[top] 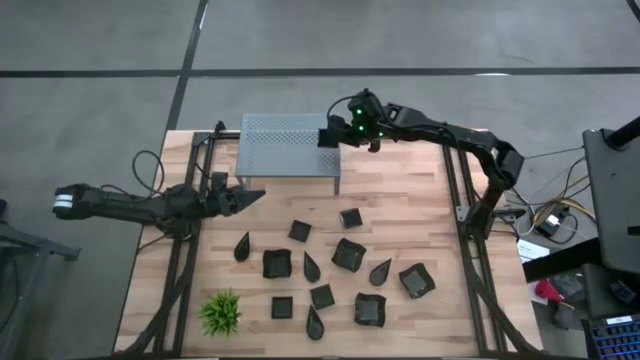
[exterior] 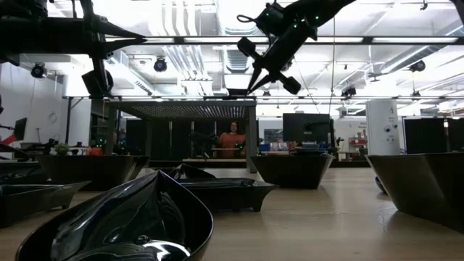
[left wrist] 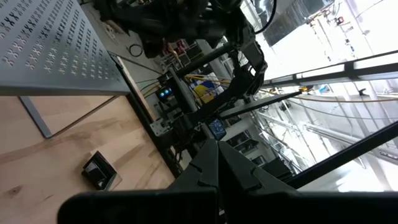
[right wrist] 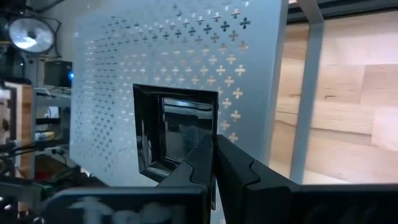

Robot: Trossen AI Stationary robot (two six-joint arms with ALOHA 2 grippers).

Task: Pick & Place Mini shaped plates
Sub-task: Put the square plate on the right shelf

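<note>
1. So, right gripper is up over the grey perforated metal shelf at the back of the wooden surface, jaws clamped on a small glossy black square plate.
2. Left gripper sits near the shelf's left-front corner, jaws closed, nothing in them.
3. Rest of the mini black plates, square + teardrop, lie scattered mid-surface.
4. Spiky green plant at the front-left.

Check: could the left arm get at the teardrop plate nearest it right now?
Probably yes. The left gripper is shut and empty, hovering by the perforated shelf, and the teardrop plate lies apart from the other dishes with bare table around it.
</note>
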